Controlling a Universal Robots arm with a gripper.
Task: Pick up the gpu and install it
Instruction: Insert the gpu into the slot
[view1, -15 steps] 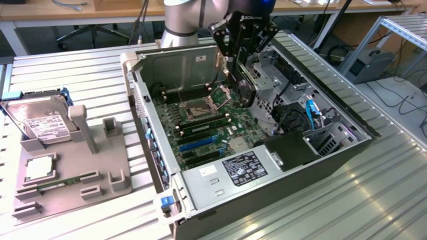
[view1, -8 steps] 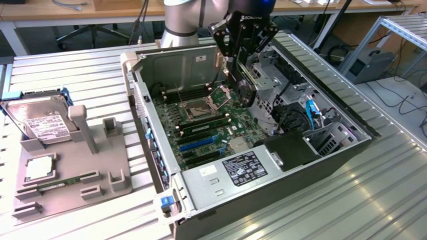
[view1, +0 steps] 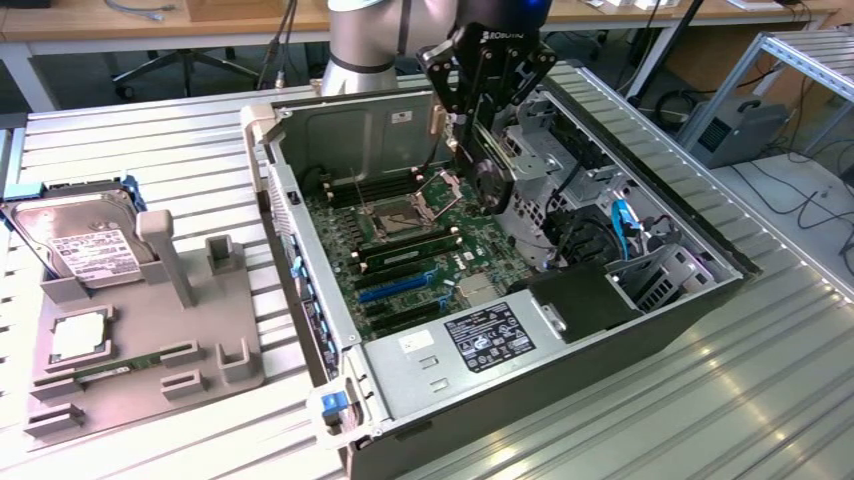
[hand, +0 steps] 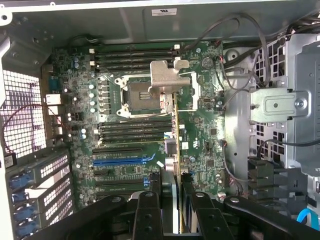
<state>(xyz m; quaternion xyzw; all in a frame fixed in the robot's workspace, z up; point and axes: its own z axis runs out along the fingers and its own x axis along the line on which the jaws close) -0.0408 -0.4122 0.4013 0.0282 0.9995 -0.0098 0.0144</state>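
Observation:
My gripper (view1: 486, 150) hangs over the open computer case (view1: 287, 150), shut on the gpu (view1: 494, 192). The card hangs on edge below the fingers, above the motherboard (view1: 414, 250). In the wrist view the gpu (hand: 176, 132) shows edge-on as a thin strip between my black fingers (hand: 148, 212), with its silvery end bracket (hand: 167, 75) at the far end, over the processor socket. The card is in the air, apart from the board. The blue expansion slot (hand: 122, 161) lies to one side of the card, not under it.
On the exterior view's left a grey holder (view1: 147, 330) carries a silver hard drive (view1: 83, 250), a processor chip (view1: 78, 335) and a green memory stick (view1: 118, 368). Drive cages and cables (view1: 587, 220) crowd the case's right side. The slatted metal table (view1: 694, 400) surrounds everything.

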